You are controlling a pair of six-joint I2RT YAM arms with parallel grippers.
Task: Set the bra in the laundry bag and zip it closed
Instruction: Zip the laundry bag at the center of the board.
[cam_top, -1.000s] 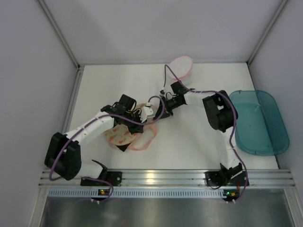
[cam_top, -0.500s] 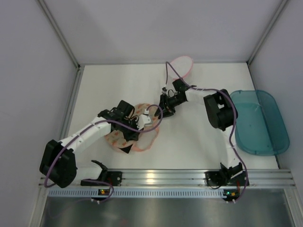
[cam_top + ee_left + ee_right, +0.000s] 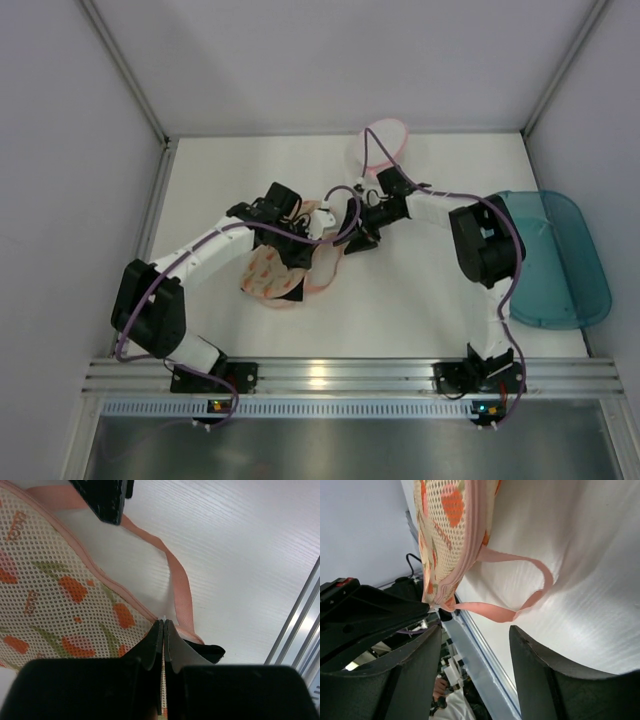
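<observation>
a robot lab test cell: a bare white table (image 3: pixel 430 300) boxed in by plain pale wall panels (image 3: pixel 300 60) on metal struts (image 3: pixel 125 70), with a cabled left arm (image 3: pixel 205 250) and right arm (image 3: pixel 440 205) bolted to an aluminium rail (image 3: pixel 340 375) along the bottom of the frame.
</observation>
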